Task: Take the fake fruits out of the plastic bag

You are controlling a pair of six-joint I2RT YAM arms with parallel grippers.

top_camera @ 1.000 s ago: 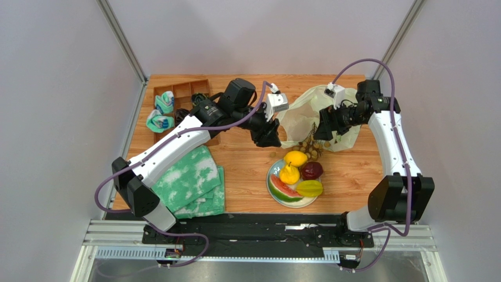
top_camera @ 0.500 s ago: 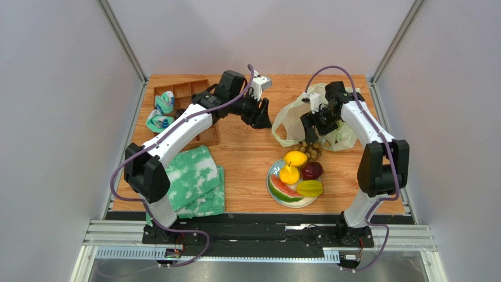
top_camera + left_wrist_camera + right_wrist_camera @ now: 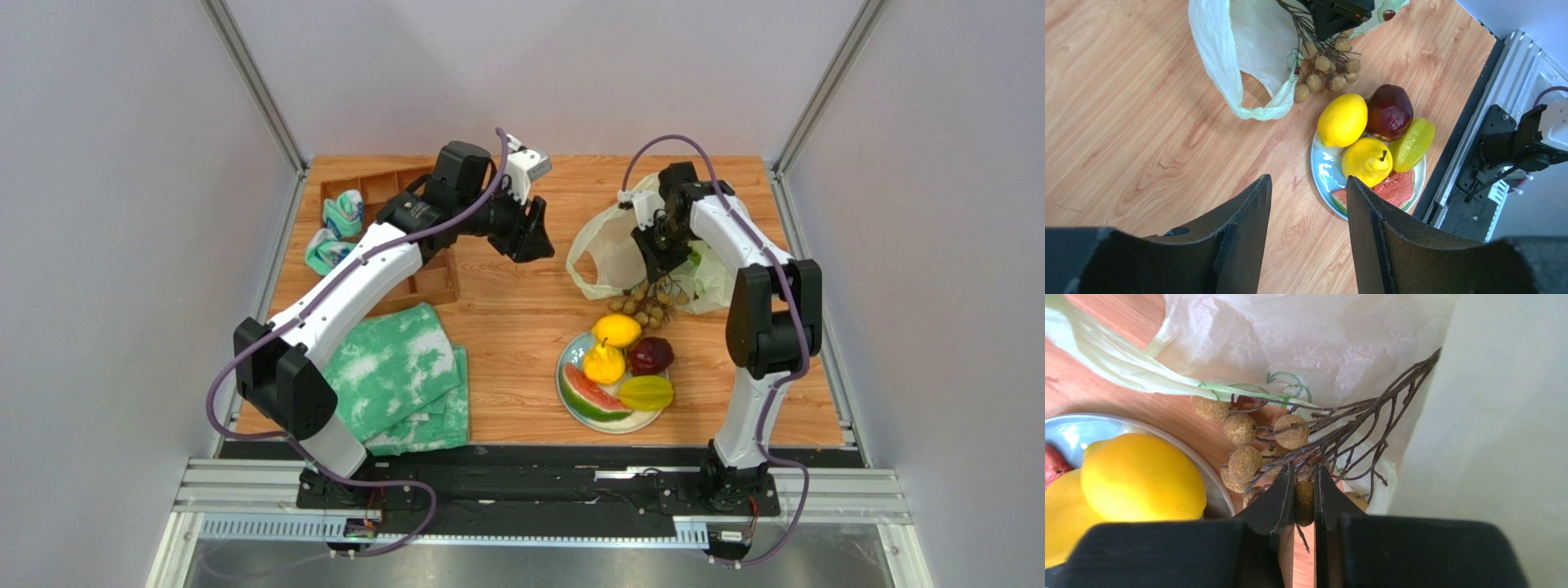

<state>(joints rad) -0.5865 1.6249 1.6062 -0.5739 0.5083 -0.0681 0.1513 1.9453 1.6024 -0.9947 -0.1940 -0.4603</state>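
The plastic bag (image 3: 607,249) lies crumpled at the back right, its mouth facing the plate (image 3: 563,371). A bunch of small brown balls (image 3: 644,303) on dark twigs lies half out of the mouth, beside the plate. My right gripper (image 3: 1304,473) is shut on the twigs of that bunch (image 3: 1290,432). On the plate (image 3: 1322,174) rest a lemon (image 3: 1342,120), a pear (image 3: 1366,161), a dark red plum (image 3: 1390,111), a yellow-green oval fruit (image 3: 1412,144) and a watermelon slice (image 3: 1396,190). My left gripper (image 3: 1308,180) hangs open and empty above bare wood, left of the bag (image 3: 1247,43).
A green-and-white folded cloth (image 3: 399,374) lies at the front left. A wooden compartment tray (image 3: 393,196) at the back left holds blue-and-white items (image 3: 341,214). Grey walls close in the table on three sides.
The right gripper has come down at the bag's mouth and shut on the brown bunch. The left arm has drawn back and left, away from the bag.
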